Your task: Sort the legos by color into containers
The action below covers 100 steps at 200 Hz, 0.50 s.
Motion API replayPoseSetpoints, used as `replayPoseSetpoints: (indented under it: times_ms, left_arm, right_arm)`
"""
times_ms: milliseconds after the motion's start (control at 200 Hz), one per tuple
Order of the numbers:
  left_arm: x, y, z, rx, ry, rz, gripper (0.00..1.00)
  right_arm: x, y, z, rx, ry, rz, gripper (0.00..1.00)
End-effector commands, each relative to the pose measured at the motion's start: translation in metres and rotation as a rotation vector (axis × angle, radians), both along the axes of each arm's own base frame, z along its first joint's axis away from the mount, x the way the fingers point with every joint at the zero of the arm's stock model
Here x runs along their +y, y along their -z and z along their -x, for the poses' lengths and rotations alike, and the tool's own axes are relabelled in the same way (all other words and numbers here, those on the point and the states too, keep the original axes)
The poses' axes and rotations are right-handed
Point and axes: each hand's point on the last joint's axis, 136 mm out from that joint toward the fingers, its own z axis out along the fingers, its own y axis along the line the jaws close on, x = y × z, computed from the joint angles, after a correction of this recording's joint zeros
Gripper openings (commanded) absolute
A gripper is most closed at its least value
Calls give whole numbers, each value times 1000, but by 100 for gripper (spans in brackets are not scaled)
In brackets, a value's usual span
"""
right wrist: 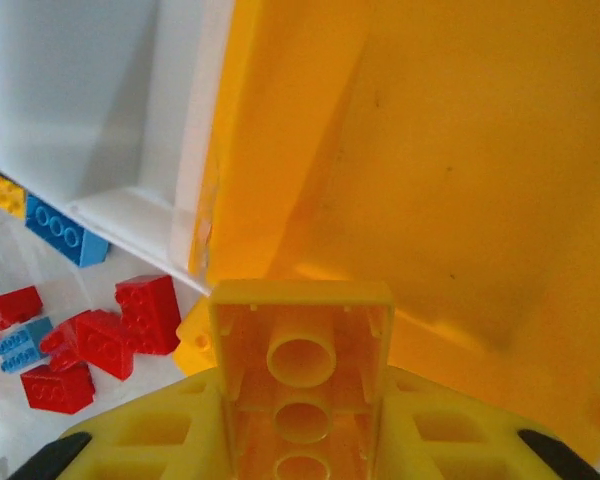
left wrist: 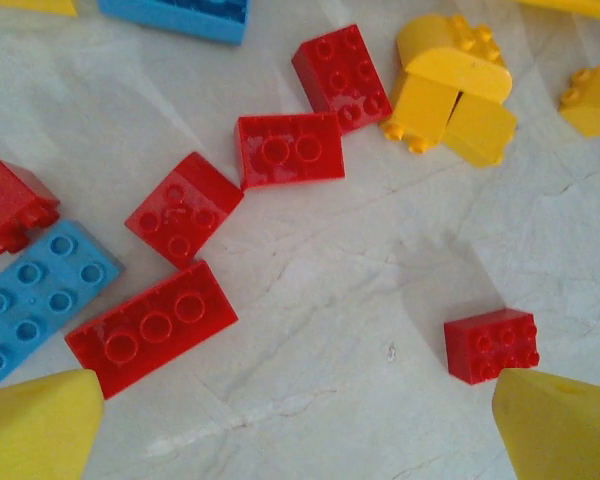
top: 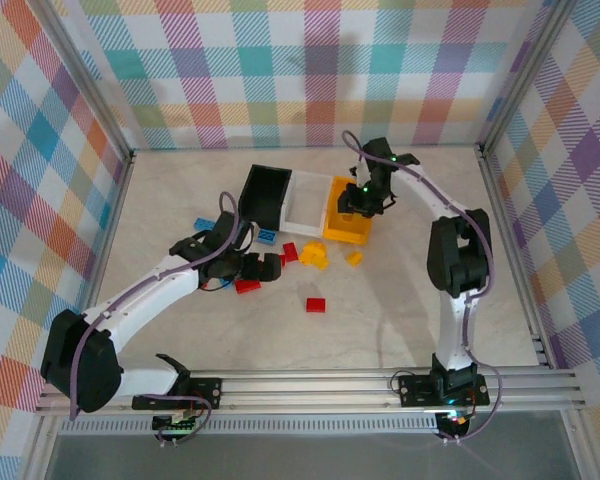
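Three bins sit side by side at the back of the table point(top: 410, 320): black bin point(top: 265, 195) on the left, white bin point(top: 308, 200) in the middle, yellow-orange bin point(top: 348, 225) on the right. The right gripper point(top: 363, 205) hangs over the yellow-orange bin. Its wrist view shows the jaws clamped on a yellow brick point(right wrist: 302, 340), hollow underside and round tubes facing the camera, with orange wall and floor behind. That view also catches the white bin's plain white floor. The black bin is too dark from overhead to tell its contents.

Over at the loose pile, the left gripper point(top: 265, 268) hovers well above the table, fingers spread wide with nothing between them. Below, a long red brick point(left wrist: 152, 327) lies by the left fingertip with a blue brick point(left wrist: 35, 298) just beside it. A small red brick point(left wrist: 491, 345) sits apart near the right fingertip, and a yellow cluster point(left wrist: 450, 95) lies beyond.
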Motion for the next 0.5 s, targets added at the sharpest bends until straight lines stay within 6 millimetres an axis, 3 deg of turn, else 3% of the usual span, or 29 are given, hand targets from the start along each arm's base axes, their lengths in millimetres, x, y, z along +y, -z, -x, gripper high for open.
replayPoseSetpoints:
  times_ms: [0,240,395,495]
  left_arm:
    - [0,4,13,47,39,-13,100]
    - [3,9,15,58,45,-34,100]
    - [0,10,10,53,45,-32,100]
    - [-3,10,6,49,48,-29,100]
  right_arm:
    - [7,10,-1,43,1,29,33]
    - [12,22,-4,60,-8,58,45]
    - [12,14,-6,45,-13,62,51]
    - [12,-5,-5,20,-16,61,53]
